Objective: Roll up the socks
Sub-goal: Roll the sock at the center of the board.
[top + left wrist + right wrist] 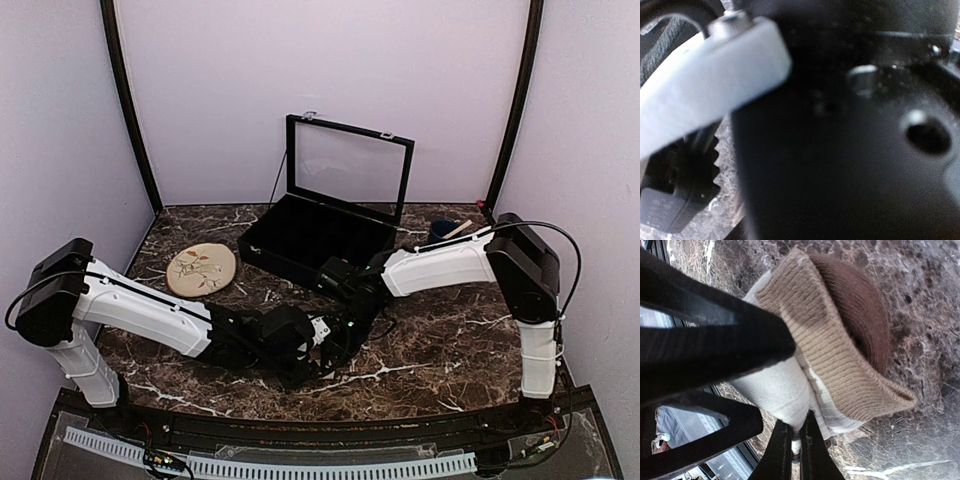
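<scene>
The cream-beige sock [840, 355] with a dark brown band lies bunched on the marble table. My right gripper [795, 442] is shut on a cream fold at its lower edge. Two black fingers [715, 350] of my left gripper reach in from the left, standing apart with the sock's cream part between them; I cannot tell whether they grip it. In the top view both grippers, left [305, 350] and right [347, 318], meet at the table's middle front and hide the sock. The left wrist view is blocked by a blurred black body. The magenta-pink sock is out of view.
An open black case [310, 240] with a raised glass lid stands at the back centre. A round beige leaf-pattern plate [201, 269] lies at the back left. A small dark container [447, 229] sits at the back right, behind my right arm.
</scene>
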Tool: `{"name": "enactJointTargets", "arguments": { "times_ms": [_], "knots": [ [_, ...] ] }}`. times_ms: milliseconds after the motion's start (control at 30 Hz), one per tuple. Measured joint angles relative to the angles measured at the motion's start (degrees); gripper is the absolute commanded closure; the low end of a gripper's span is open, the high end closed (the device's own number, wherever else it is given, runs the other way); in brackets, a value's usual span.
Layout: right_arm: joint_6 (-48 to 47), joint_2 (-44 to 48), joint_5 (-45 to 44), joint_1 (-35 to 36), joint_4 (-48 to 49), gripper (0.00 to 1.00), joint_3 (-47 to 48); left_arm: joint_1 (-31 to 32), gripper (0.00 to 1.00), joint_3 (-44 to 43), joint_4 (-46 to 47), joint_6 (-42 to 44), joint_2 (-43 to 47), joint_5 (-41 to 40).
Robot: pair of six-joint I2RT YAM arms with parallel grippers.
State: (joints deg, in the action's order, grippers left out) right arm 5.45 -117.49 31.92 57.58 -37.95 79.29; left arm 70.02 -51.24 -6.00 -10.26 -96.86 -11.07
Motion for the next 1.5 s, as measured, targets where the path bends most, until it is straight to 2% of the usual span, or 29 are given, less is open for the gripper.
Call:
{"name": "enactJointTargets", "arguments": {
  "times_ms": [333, 633, 933, 1200, 1500],
  "knots": [
    [-0.50, 0.02, 0.66, -0.87, 0.20, 1.00, -0.33, 0.11, 0.44, 0.83, -0.61, -5.66, 1.11, -0.52],
    [-1.57, 0.81, 1.49, -1.99, 0.11, 1.00, -0.98, -0.17, 0.43, 7.10, -7.26, -9.92, 5.40, -3.96],
    [-2.32, 0.81, 1.75, -1.97, -0.15, 1.00, -0.98, -0.17, 0.41, 7.32, -6.25, -7.93, 6.27, -4.72],
    [-2.71, 0.81, 1.97, -1.99, -0.28, 1.00, -0.98, -1.09, 0.39, 8.57, -0.98, -4.42, 12.90, -5.05],
    [-3.28, 0.81, 2.86, -1.97, -1.11, 1.00, -0.74, -1.40, 0.38, 8.52, 0.92, -0.59, 7.69, -1.75]
  ]
}}
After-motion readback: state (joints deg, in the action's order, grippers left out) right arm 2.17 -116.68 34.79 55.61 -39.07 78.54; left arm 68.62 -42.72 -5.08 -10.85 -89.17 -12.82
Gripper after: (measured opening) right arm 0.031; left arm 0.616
